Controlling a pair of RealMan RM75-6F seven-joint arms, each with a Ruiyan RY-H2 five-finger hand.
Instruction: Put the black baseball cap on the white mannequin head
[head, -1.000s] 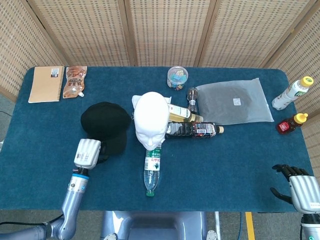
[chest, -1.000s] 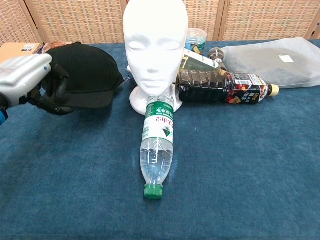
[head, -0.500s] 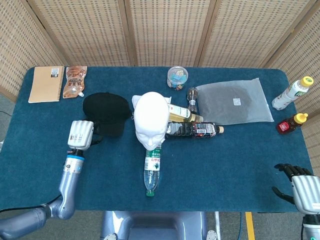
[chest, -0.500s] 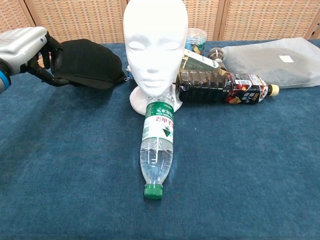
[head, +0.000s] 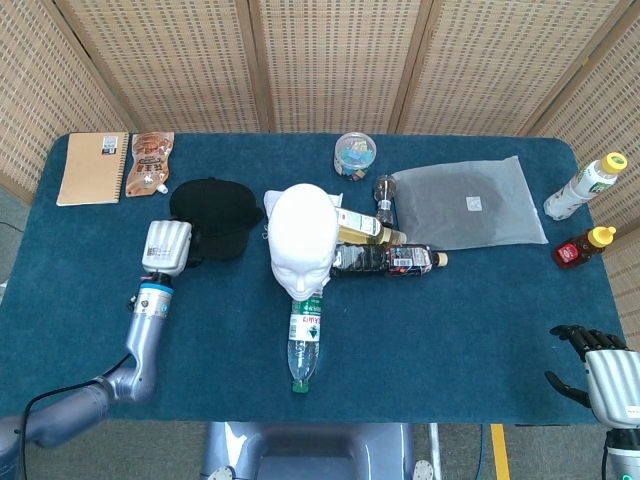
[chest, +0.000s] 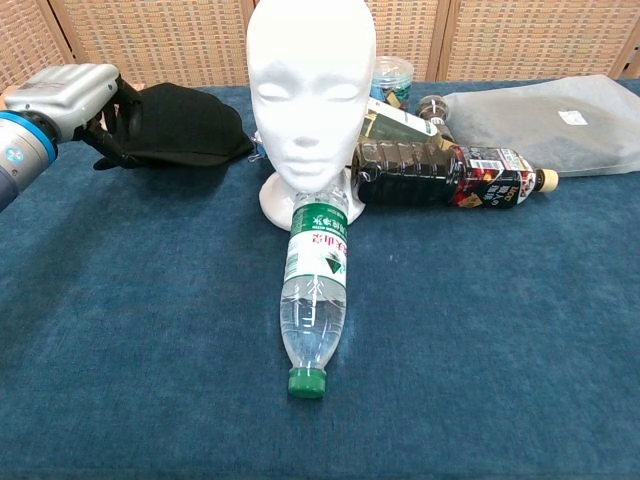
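Observation:
The black baseball cap (head: 215, 212) sits left of the white mannequin head (head: 302, 240), which stands upright mid-table. My left hand (head: 167, 247) grips the cap's left edge, dark fingers curled into the fabric. In the chest view the left hand (chest: 85, 95) holds the cap (chest: 185, 125) at the far left, and the cap's right side almost reaches the mannequin head (chest: 310, 90). My right hand (head: 600, 375) hangs off the table's front right corner, fingers apart and holding nothing.
A clear water bottle (head: 303, 340) lies in front of the mannequin's base. A dark drink bottle (head: 385, 260) and a grey bag (head: 470, 205) lie to its right. A notebook (head: 92, 168) and a snack pouch (head: 150, 162) occupy the back left, a small jar (head: 356, 155) the back middle.
My left hand has moved toward the back of the table, taking the cap with it; the cap now sits further back beside the mannequin head. The right hand has barely shifted.

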